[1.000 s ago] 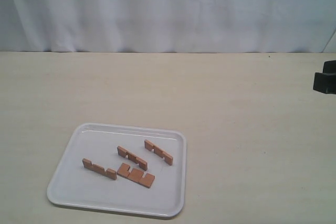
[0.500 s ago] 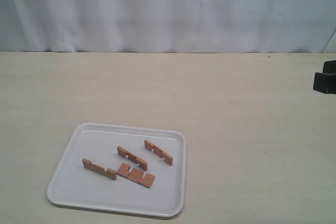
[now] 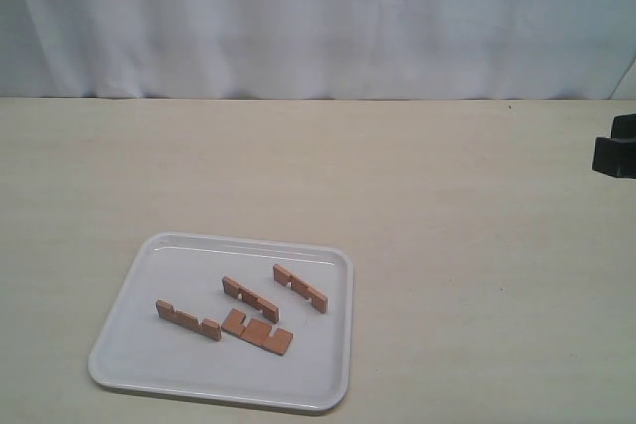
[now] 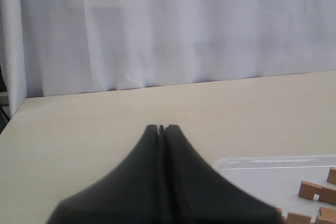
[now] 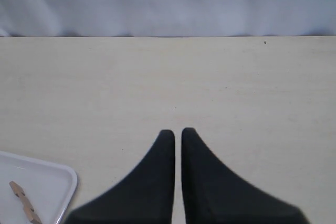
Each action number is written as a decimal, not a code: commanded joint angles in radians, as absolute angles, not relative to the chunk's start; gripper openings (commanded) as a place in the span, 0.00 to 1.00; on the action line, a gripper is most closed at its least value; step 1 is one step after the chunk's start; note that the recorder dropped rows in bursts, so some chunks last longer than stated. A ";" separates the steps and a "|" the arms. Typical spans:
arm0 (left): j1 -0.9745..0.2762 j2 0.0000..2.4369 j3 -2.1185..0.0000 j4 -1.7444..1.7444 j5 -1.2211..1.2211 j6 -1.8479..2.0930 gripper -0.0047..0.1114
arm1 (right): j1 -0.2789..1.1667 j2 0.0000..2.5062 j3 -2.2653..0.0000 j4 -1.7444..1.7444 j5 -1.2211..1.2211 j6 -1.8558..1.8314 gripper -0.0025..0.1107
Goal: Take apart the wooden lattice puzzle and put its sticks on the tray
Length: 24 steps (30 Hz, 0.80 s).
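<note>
Sticks lie separated on the tray, lower left; task looks finished. Left tool and right tool are closed, empty; nothing remains to grasp.

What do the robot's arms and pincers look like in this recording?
The left pincer and the right pincer look alike: two smooth matte black fingers, narrow at the tips, flaring wide toward the base. No cables or markings show. The exterior view catches only a black blocky piece at its right edge.
</note>
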<state>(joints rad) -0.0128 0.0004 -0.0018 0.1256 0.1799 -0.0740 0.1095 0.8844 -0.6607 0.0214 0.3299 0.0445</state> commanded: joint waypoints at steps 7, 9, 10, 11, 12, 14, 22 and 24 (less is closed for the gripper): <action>-0.010 0.000 -0.001 0.119 0.175 -0.079 0.04 | 0.107 0.885 -0.656 0.009 0.307 0.034 0.06; -0.010 0.000 -0.001 0.119 0.175 -0.079 0.04 | 0.107 0.891 -0.654 0.009 0.307 0.030 0.06; -0.010 0.000 -0.001 0.119 0.175 -0.079 0.04 | 0.107 0.891 -0.646 0.009 0.303 0.030 0.06; -0.010 0.000 -0.001 0.119 0.175 -0.079 0.04 | 0.107 0.883 -0.633 0.009 0.290 0.030 0.06; -0.010 0.000 -0.001 0.119 0.175 -0.079 0.04 | 0.107 0.858 -0.613 0.009 0.280 0.030 0.06; -0.010 0.000 -0.001 0.119 0.175 -0.079 0.04 | 0.102 0.793 -0.559 0.009 0.247 0.030 0.06; -0.010 0.000 -0.001 0.119 0.175 -0.079 0.04 | -0.001 0.561 -0.234 0.009 -0.022 0.011 0.06; -0.010 0.000 -0.001 0.119 0.175 -0.079 0.04 | -0.022 0.505 -0.168 0.009 -0.061 0.009 0.06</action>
<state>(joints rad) -0.0128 0.0004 -0.0018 0.1256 0.1799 -0.0740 0.0115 0.5831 -0.2608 0.0162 0.0215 0.0216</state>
